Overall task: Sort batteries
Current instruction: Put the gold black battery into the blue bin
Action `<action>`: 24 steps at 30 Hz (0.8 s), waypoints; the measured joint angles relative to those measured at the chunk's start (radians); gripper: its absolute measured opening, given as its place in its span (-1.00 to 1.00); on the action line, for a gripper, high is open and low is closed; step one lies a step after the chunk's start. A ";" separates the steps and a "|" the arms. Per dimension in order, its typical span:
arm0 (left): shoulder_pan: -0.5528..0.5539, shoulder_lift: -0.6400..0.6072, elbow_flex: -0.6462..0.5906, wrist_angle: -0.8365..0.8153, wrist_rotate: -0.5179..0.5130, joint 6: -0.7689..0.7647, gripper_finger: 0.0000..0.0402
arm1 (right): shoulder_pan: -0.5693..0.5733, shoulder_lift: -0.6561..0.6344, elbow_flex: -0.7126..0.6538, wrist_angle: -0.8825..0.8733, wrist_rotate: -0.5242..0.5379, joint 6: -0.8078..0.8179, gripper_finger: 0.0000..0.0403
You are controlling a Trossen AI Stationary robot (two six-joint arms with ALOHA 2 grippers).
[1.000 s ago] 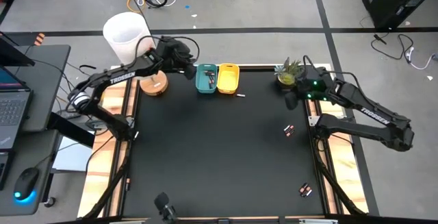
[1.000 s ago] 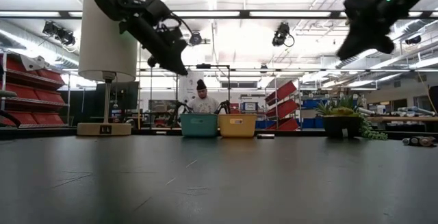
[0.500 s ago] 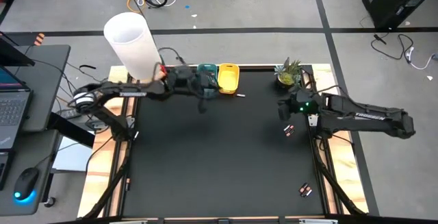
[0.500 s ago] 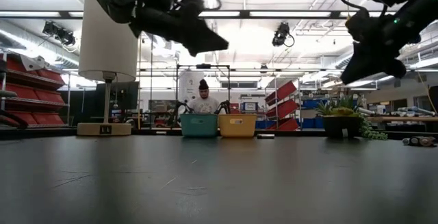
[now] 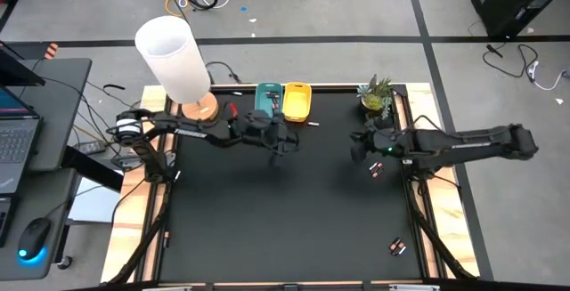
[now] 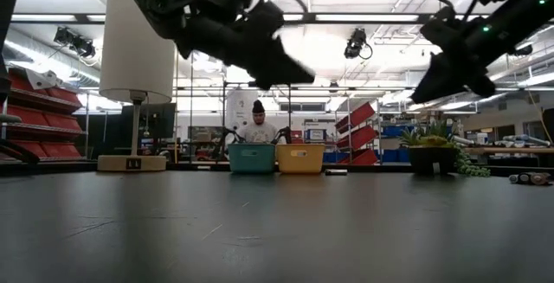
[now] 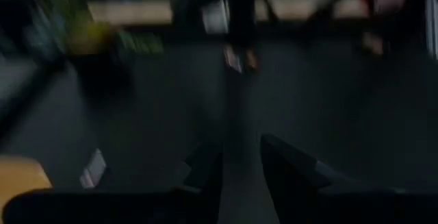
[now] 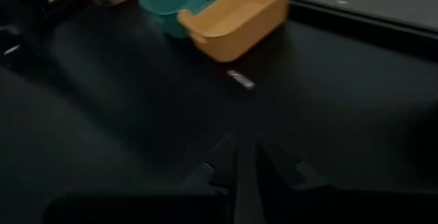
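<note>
Grey floor [image 5: 356, 15], red shelving [image 6: 39, 114]

Even, diffuse light is cast on the black bench [image 5: 294, 211] in the high view, with faint shadows under both arms. In the low view, glare is thrown by ceiling strip lights [image 6: 363, 17], leaving the arms silhouetted. The left wrist view is dim and heavily motion-blurred; the right wrist view is softly blurred.

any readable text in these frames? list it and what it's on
Only 'TROSSEN' on the arms can be read.
Left arm: pale lettering, 'TROSSEN'.
Lamp base: small dark label, too small.
Batteries: no markings legible.
Teal bin, yellow bin: no text visible.
</note>
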 joint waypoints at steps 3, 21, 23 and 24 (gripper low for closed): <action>-0.016 -0.019 0.000 -0.224 -0.002 -0.003 -0.43 | 0.035 0.097 0.000 0.107 0.000 -0.034 -0.80; -0.062 -0.070 0.113 -1.347 0.202 -0.157 -0.58 | 0.057 0.431 0.000 0.392 0.086 -0.337 -0.79; -0.085 -0.070 0.103 -1.341 0.247 -0.159 -0.58 | 0.057 0.430 0.000 0.450 0.085 -0.397 -0.79; -0.099 -0.070 0.097 -1.338 0.248 -0.165 -0.58 | 0.057 0.432 0.000 0.483 0.078 -0.431 -0.79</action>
